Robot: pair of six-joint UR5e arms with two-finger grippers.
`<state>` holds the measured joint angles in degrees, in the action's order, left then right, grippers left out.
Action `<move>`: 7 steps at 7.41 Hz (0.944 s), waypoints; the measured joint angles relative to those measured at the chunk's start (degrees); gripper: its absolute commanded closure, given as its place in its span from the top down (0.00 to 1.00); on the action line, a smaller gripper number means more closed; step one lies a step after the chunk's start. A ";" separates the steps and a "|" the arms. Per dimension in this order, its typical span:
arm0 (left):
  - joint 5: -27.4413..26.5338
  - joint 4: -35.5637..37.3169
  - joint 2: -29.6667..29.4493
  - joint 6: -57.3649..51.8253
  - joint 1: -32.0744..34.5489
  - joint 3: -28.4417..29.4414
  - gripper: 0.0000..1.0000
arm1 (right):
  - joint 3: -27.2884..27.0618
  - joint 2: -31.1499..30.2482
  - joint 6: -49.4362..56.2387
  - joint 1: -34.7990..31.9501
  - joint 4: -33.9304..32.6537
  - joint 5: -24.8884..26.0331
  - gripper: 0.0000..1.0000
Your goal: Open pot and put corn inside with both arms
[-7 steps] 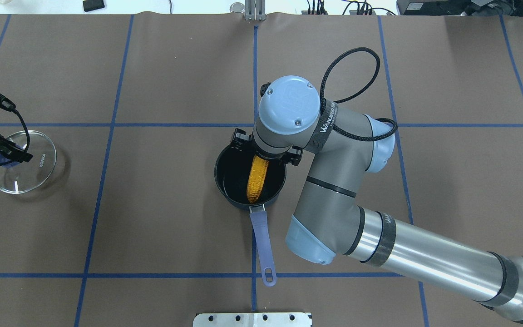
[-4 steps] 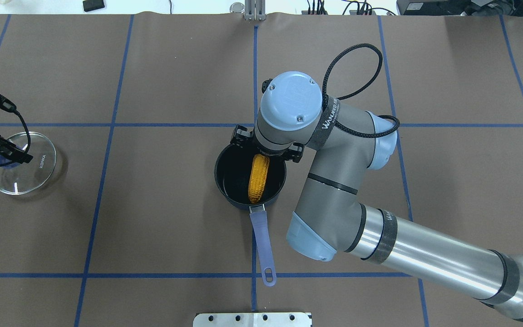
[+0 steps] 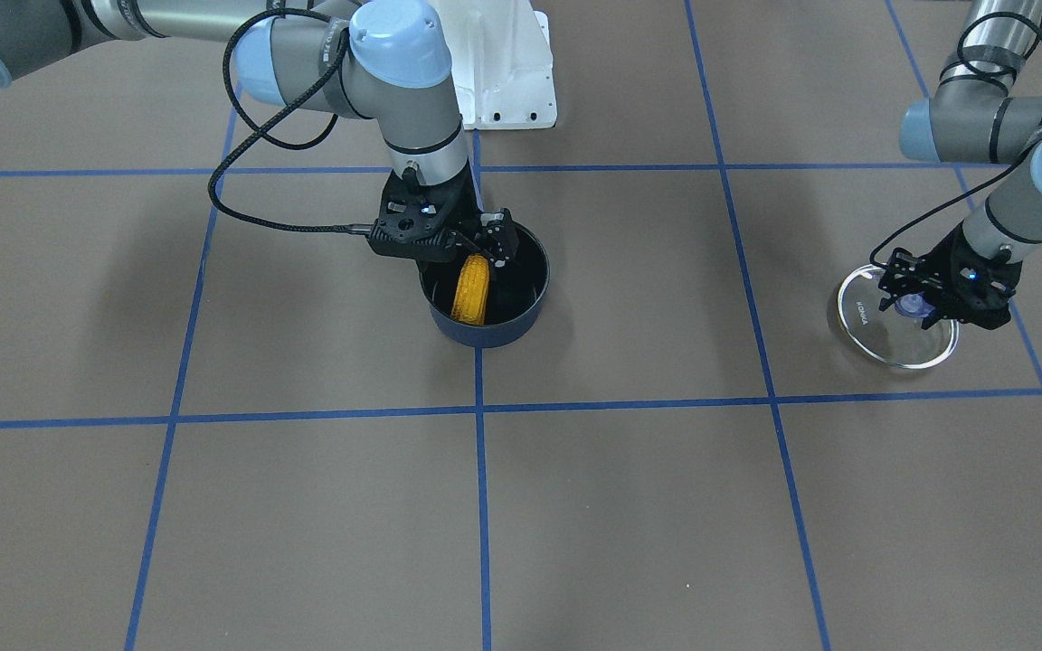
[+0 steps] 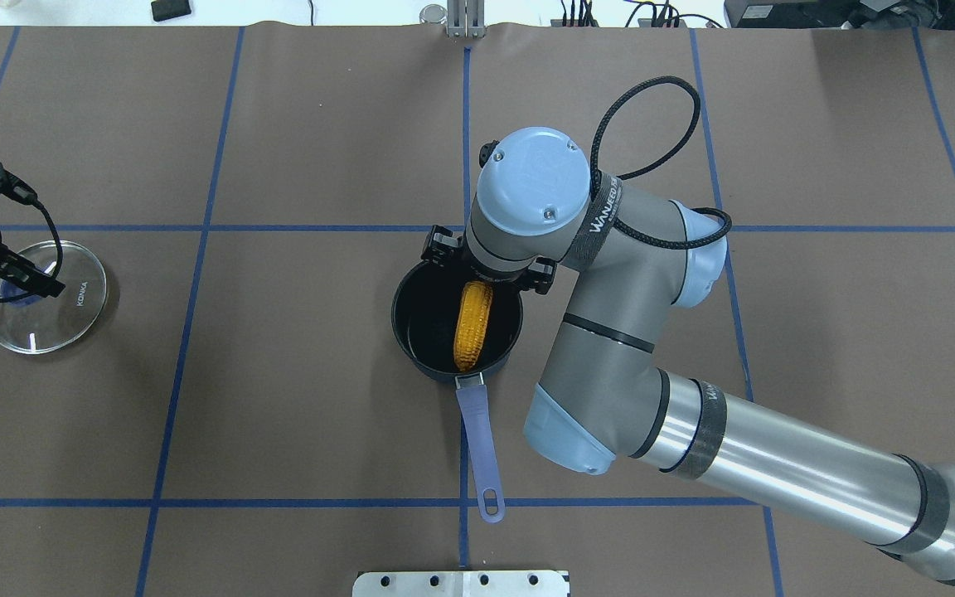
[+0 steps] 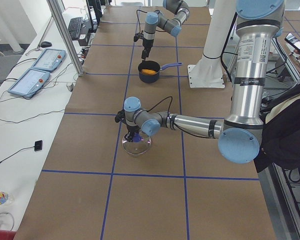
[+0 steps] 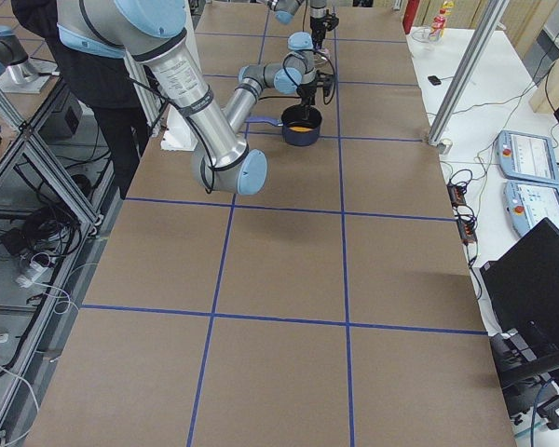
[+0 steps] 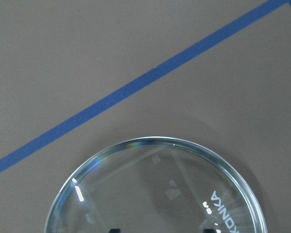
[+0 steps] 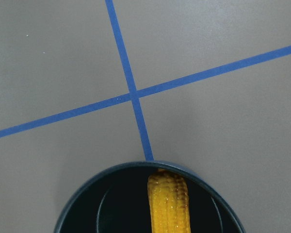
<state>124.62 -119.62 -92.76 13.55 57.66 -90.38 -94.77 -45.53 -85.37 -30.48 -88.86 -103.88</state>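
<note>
The dark navy pot (image 4: 413,319) stands open at the table's middle, its periwinkle handle (image 4: 477,448) pointing toward the robot. The yellow corn (image 4: 473,325) lies inside it, one end leaning on the far rim; it also shows in the front view (image 3: 471,289) and the right wrist view (image 8: 169,206). My right gripper (image 3: 469,254) hangs open just over that corn end, mostly hidden under the wrist in the overhead view. My left gripper (image 3: 926,301) is partly open around the blue knob of the glass lid (image 4: 71,311), held low at the table's far left.
The white base mount (image 3: 503,72) stands behind the pot on the robot's side. Blue tape lines (image 4: 196,228) grid the brown table cover. A table with control tablets (image 5: 32,80) runs along the far edge. A person (image 5: 290,125) stands by the robot.
The right wrist has drawn back a little from the pot, and the corn has settled straighter inside. The left gripper and lid have shifted slightly and sunk lower.
</note>
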 measured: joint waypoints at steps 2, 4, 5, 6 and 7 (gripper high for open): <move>0.05 -0.26 -0.10 -0.05 0.01 -0.48 0.87 | -0.07 0.00 0.11 -0.42 0.00 -0.01 1.00; 0.99 -0.69 -0.12 -0.11 0.71 -1.98 0.94 | -0.91 -0.34 2.06 -3.50 -0.03 -1.16 1.00; 3.53 -0.44 -0.13 -0.35 2.80 -2.66 0.95 | -1.41 -1.06 5.50 -7.56 -0.07 -4.52 1.00; 7.28 -0.30 -0.16 -0.56 6.30 -2.86 0.97 | -1.67 -2.64 10.71 -12.46 -0.02 -9.17 1.00; 10.34 -0.11 -0.13 -2.03 10.04 -2.69 0.97 | -1.68 -4.92 17.76 -17.66 0.02 -13.24 1.00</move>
<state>134.96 -119.73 -92.90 11.52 67.69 -93.07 -96.45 -50.45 -67.61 -48.14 -88.84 -117.12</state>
